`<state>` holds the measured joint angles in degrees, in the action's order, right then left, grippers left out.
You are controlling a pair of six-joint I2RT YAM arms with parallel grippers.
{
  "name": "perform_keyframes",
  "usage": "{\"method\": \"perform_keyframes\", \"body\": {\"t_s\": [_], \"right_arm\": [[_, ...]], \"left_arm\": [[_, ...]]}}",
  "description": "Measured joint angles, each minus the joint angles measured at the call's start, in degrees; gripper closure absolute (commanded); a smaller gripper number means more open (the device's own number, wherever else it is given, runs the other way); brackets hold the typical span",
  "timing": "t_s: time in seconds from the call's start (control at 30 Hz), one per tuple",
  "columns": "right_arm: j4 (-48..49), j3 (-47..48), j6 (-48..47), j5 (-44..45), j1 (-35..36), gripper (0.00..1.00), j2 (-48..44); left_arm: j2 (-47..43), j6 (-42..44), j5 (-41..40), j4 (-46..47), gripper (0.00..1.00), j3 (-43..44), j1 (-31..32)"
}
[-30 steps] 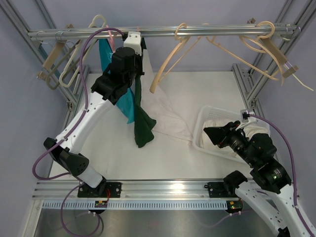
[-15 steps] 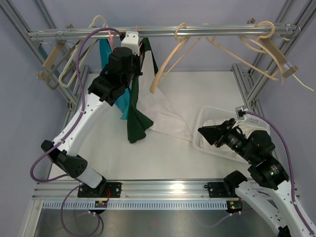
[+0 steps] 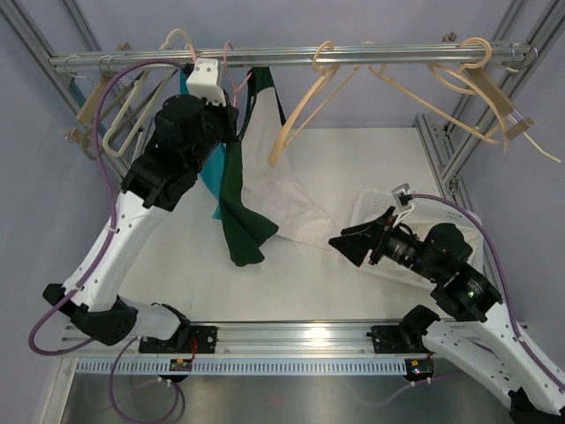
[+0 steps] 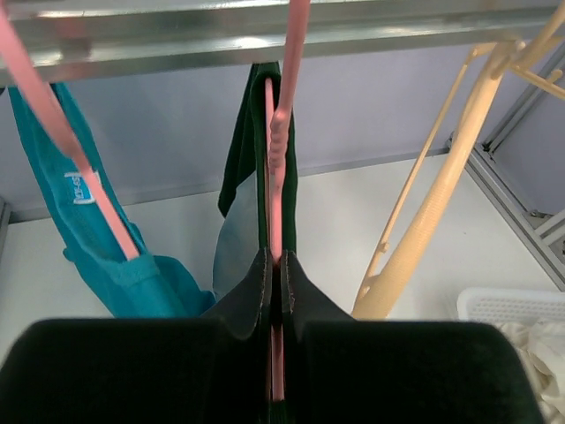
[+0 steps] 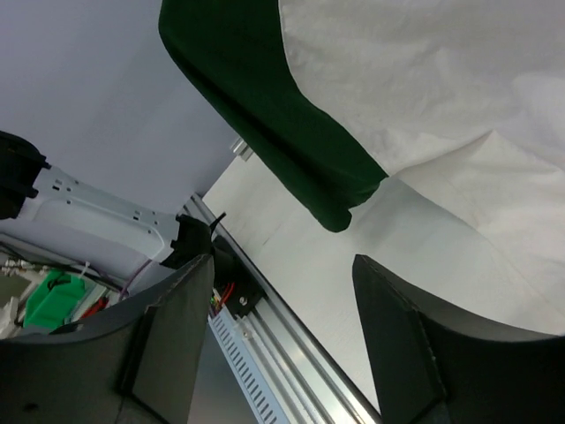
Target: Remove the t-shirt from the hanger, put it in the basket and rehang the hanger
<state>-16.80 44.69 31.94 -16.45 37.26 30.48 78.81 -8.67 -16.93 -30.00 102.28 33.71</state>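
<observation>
With our left hand (image 4: pixel 275 265) clamped on the pink hanger (image 4: pixel 281 132) just under the rail (image 3: pixel 353 56), we steady it while our right hand (image 5: pixel 282 265), fingers apart, reaches for the green t-shirt (image 3: pixel 238 194) hanging below that rail.

Bright, even light with soft shadows; glare streaks the blurred rail (image 4: pixel 265 40) overhead.

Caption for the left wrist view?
Left tool shut on the pink hanger carrying the dark green t-shirt, under the metal rail.
</observation>
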Motion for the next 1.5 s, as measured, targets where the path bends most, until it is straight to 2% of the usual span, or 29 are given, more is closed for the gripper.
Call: {"method": "perform_keyframes", "body": {"t_s": [0.23, 0.4, 0.6, 0.8, 1.03, 1.07, 1.13, 1.17, 1.2, 1.27, 1.5], "right_arm": [[2.64, 3.15, -2.80, 10.14, 20.83, 0.08, 11.85], [5.68, 10.38, -6.82, 18.71, 32.94, 0.04, 25.46], [9.25, 19.85, -11.58, 25.81, 39.47, 0.03, 39.67], [11.96, 25.94, -14.49, 29.64, 44.41, 0.06, 48.87], [12.33, 32.04, -16.50, 31.98, 47.93, 0.23, 57.07], [12.28, 32.74, -16.72, 32.06, 48.39, 0.45, 57.92], [12.24, 34.05, -17.46, 32.06, 49.48, 0.71, 59.47], [12.24, 34.75, -17.73, 32.17, 50.05, 0.91, 60.22], [12.20, 35.26, -18.08, 32.46, 50.60, 0.96, 60.67], [12.15, 35.95, -18.53, 33.48, 51.95, 1.00, 61.11], [11.30, 36.74, -20.39, 39.58, 61.24, 1.00, 61.09]], "left_arm": [[-9.46, -4.17, 2.40, 0.02, 1.00, -11.02, 0.00], [-17.44, -8.17, 3.26, 0.02, 1.00, -18.58, 0.02], [-26.77, -13.16, 3.61, -0.09, 1.00, -23.98, 0.31], [-35.85, -17.29, 4.66, -0.33, 1.00, -27.69, 1.03], [-40.30, -19.78, 6.12, -0.37, 1.00, -28.09, 1.18], [-40.37, -19.89, 6.27, -0.39, 1.00, -28.09, 1.18], [-40.41, -19.93, 6.45, -0.48, 1.00, -28.09, 1.18], [-40.46, -19.91, 6.49, -0.50, 1.00, -28.11, 1.18], [-40.57, -19.91, 6.51, -0.48, 1.00, -28.24, 1.18], [-40.85, -19.89, 6.49, -0.33, 1.00, -28.72, 1.22], [-42.23, -17.75, 4.92, 3.08, 1.00, -33.68, 1.29]]}}
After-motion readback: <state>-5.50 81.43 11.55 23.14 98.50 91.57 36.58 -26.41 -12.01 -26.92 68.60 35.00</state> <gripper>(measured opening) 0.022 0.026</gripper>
